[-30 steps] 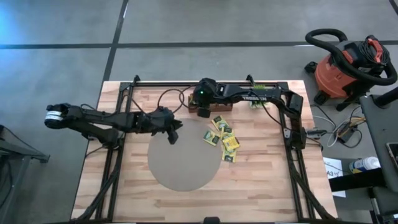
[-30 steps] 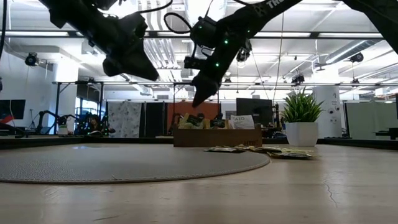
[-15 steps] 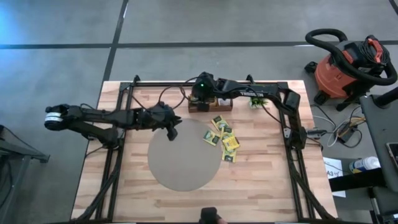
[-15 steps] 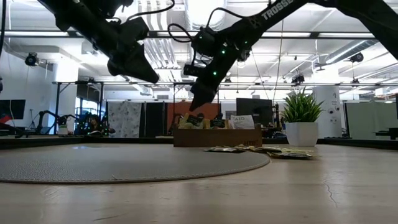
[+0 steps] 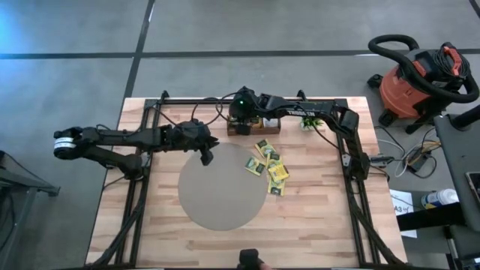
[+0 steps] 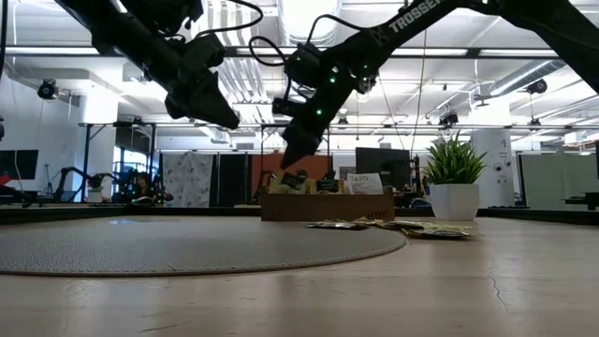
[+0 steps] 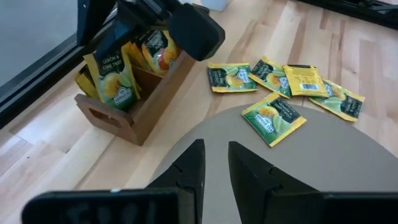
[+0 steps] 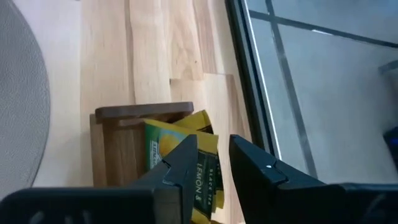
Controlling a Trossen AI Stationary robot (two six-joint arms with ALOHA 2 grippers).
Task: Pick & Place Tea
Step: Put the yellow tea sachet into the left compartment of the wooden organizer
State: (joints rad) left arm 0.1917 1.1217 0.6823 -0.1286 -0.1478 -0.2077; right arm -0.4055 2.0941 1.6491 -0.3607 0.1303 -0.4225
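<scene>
A light butcher-block wooden desk (image 5: 315, 217) carries a large round grey mat (image 5: 223, 187) and, at its far edge, a small brown wooden tray (image 7: 140, 102) with upright yellow-green paper tea sachets (image 7: 112, 71) standing in it. More flat square tea sachets, yellow and green with small dark labels (image 5: 268, 166), lie loose on the desk just beside the mat's right rim, one green one (image 7: 273, 116) resting on the mat's edge and the others touching or overlapping one another on the bare wood. A small green potted plant in a white pot (image 6: 454, 187) stands at the far edge to the right of the tray.

The right gripper (image 6: 295, 154) hangs over the tray's left end, pointing steeply down, its tips just above the sachets standing there. In the right wrist view its two dark fingers (image 8: 180, 165) stand a narrow gap apart, with a yellow-green sachet marked "LEMON" (image 8: 202, 168) showing through the gap below them; whether they touch it I cannot tell.

The left gripper (image 5: 207, 156) hovers above the mat's far left edge, well clear of the surface, near the tray but apart from it. Its fingers (image 7: 189, 171) are a narrow gap apart with nothing between them.
</scene>
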